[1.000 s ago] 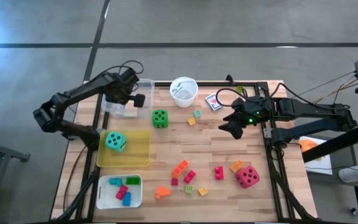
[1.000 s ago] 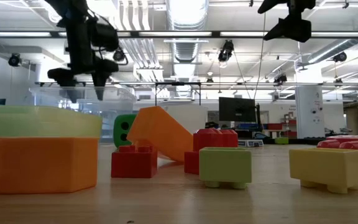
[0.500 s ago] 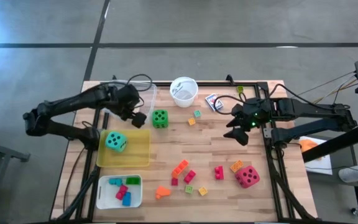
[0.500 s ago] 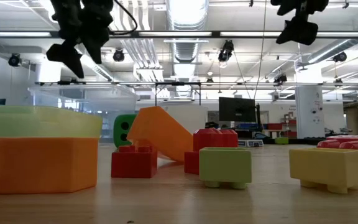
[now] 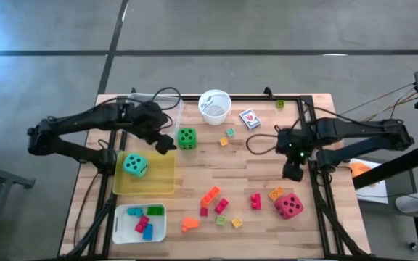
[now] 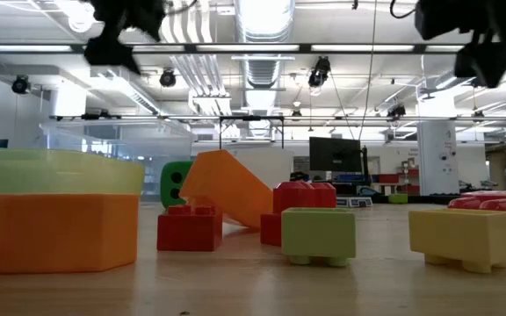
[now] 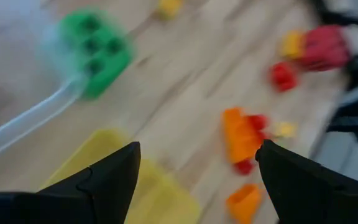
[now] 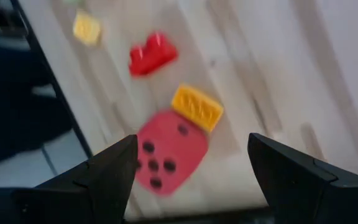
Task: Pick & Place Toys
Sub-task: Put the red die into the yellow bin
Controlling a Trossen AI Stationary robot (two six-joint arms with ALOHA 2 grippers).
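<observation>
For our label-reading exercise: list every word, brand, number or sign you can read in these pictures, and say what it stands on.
No readable words or numbers.
Small card pack beside the white round cup: print too small to read.
Green foam die, teal foam die, red foam die: only dark pips, no numerals.
Dark monitor in the room behind: nothing legible.

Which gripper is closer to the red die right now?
Right. The right gripper hangs open just behind the red die; the left gripper, also open, is far across the table by the green die.
</observation>
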